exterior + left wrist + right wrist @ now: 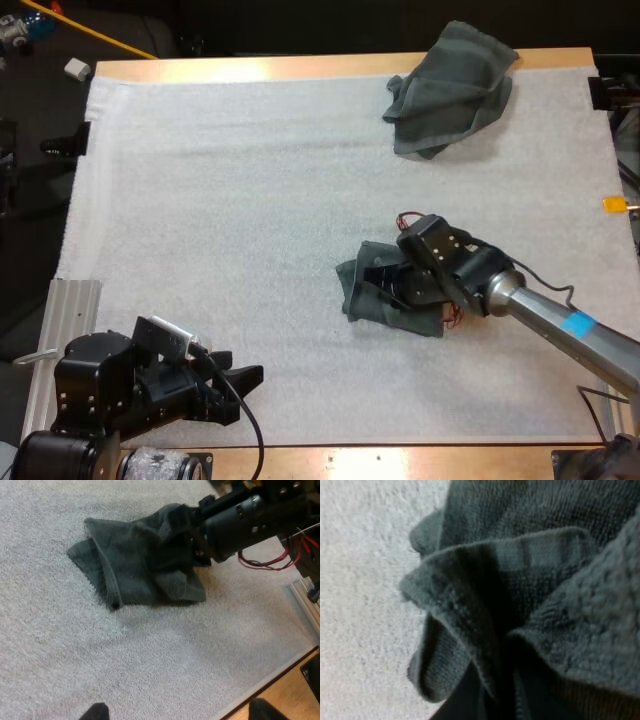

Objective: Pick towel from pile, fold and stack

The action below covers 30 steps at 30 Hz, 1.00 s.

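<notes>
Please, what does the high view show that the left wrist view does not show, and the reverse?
High view adds: a second crumpled towel at the far right corner of the mat, and the left gripper at the mat's near left edge. Left wrist view adds: the left fingertips standing apart. Both: the right gripper clamped on the near towel.

I see the towel (530, 570) as matt, looped terry cloth with a flat-woven band. The mat (250, 200) looks fuzzy, the counter (300, 67) smooth wood, my right arm (610, 352) satin metal.
</notes>
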Motion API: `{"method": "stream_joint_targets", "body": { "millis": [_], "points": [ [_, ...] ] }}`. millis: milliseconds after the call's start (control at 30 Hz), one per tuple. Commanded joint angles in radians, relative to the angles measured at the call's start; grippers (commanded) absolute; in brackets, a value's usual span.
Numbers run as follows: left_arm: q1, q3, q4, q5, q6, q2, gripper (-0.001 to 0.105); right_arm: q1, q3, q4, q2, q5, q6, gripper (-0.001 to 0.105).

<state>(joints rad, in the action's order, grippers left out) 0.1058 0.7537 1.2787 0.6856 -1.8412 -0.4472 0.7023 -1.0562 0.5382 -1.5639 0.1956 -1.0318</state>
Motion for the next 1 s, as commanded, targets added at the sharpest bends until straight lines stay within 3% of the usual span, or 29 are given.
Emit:
{"method": "stream_joint_targets", "body": {
  "millis": [0, 67, 167, 233, 300, 533, 767, 967],
  "points": [
    [0.002, 0.005, -0.002, 0.016, -0.002, 0.002, 0.055, 0.001, -0.006, -0.013, -0.03, 0.035, 0.007, 0.001],
    [0.003, 0.004, -0.003, 0.016, -0.001, 0.003, 0.055, 0.001, -0.007, -0.014, -0.038, 0.043, 0.002, 0.007],
    [0.004, 0.006, -0.002, 0.018, 0.0, 0.002, 0.055, 0.003, -0.005, -0.02, -0.041, 0.063, -0.002, 0.036],
    [0.003, 0.005, -0.004, 0.017, -0.001, 0.001, 0.055, 0.0, -0.009, -0.026, -0.038, 0.077, -0.017, 0.061],
    [0.003, 0.006, -0.005, 0.017, 0.001, 0.002, 0.055, 0.002, -0.008, -0.029, -0.027, 0.083, -0.035, 0.071],
    [0.003, 0.003, -0.007, 0.011, 0.0, 0.003, 0.056, 0.003, -0.011, -0.021, -0.008, 0.07, -0.049, 0.068],
    [0.002, 0.004, -0.006, 0.012, 0.004, 0.0, 0.056, 0.103, -0.016, -0.062, -0.045, 0.091, -0.003, 0.066],
    [0.003, 0.006, -0.003, 0.011, 0.002, 0.001, 0.056, 0.108, -0.013, -0.075, -0.077, 0.106, 0.003, 0.066]
  ]
}}
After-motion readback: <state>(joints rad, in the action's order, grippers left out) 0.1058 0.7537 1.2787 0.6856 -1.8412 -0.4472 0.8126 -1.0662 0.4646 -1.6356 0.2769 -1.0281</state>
